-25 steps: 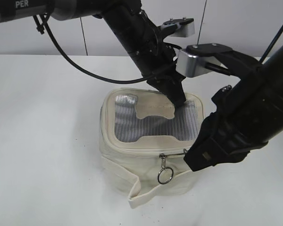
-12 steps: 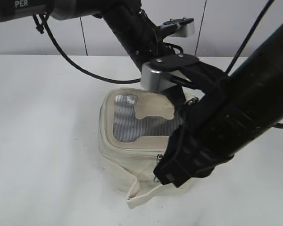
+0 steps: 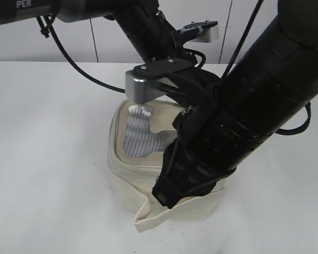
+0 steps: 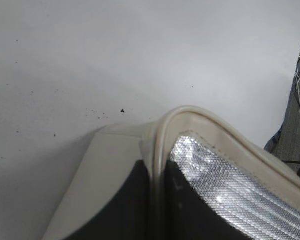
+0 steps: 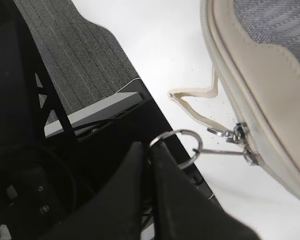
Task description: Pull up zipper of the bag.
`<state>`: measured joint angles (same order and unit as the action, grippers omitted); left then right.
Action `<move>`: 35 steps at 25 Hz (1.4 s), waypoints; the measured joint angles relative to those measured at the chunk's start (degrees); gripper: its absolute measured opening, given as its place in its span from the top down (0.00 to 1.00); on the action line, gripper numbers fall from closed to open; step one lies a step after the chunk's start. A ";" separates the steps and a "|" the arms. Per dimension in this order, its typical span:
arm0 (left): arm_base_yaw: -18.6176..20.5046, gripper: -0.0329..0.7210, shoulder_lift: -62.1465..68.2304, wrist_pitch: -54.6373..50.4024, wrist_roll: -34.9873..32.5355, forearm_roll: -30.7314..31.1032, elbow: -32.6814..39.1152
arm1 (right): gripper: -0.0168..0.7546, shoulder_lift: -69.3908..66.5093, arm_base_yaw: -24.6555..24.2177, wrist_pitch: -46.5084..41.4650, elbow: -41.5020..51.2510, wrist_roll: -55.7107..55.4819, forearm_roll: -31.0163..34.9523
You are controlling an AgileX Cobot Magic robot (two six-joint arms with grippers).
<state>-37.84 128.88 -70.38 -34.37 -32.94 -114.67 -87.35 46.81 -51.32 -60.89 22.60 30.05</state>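
The cream bag [image 3: 123, 170] with its grey mesh top [image 3: 133, 136] stands mid-table. My left gripper [image 4: 157, 200] is shut on the bag's back rim [image 4: 190, 112], one finger outside and one on the mesh [image 4: 230, 187]; in the exterior view it is hidden behind the right arm. My right gripper [image 5: 150, 147] is shut on the silver ring [image 5: 184, 133] of a zipper pull [image 5: 222, 151], which runs to the zipper track [image 5: 221, 80] on the bag [image 5: 270, 65]. In the exterior view the right gripper [image 3: 167, 197] covers the bag's front and the pull.
The bag's loose strap [image 3: 148, 221] lies folded on the white table [image 3: 42, 132] in front; it also shows in the right wrist view [image 5: 197, 107]. The table's edge and grey floor [image 5: 75, 55] lie beyond. The left arm [image 3: 148, 32] reaches in from the upper left.
My right arm has swung left across the bag's front, still shut on the pull ring, which it now hides in the exterior view. The bag has shifted slightly left. The left arm stays put.
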 joint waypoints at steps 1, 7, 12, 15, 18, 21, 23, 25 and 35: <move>0.00 0.90 0.00 0.05 0.00 0.00 0.00 | 0.94 0.00 0.06 -0.05 0.00 -0.47 -0.31; 0.06 0.84 0.00 0.86 0.20 0.27 0.00 | 0.47 0.75 0.00 -1.20 -0.46 -9.48 -3.03; 0.37 0.55 -1.35 2.00 0.37 1.08 -0.12 | 0.20 4.85 -3.39 -1.74 -0.52 -17.25 -12.56; 0.71 0.48 -3.78 2.46 0.38 1.44 -0.12 | 0.19 7.02 -7.87 -1.91 -0.56 -18.47 -14.34; 1.10 0.47 -6.80 2.45 1.28 1.59 -0.23 | 0.19 7.85 -12.89 -1.91 -0.63 -18.71 -15.40; 1.89 0.47 -9.78 2.32 5.66 4.78 -0.30 | 0.19 7.85 -17.95 -1.91 -0.63 -18.97 -17.61; 2.72 0.47 -11.68 1.76 9.54 9.46 -0.30 | 0.19 7.85 -21.39 -1.91 -0.63 -19.13 -18.83; 3.38 0.47 -13.27 1.11 13.81 16.21 -0.30 | 0.19 7.85 -25.04 -1.91 -0.63 -19.81 -20.56; 6.30 0.47 -22.13 0.37 31.12 37.52 0.08 | 0.21 8.70 -37.03 -4.38 -0.63 -23.23 -27.43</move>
<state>-31.53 106.75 -70.01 -3.24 4.58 -114.59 -78.65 9.79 -55.70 -61.52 -0.63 2.62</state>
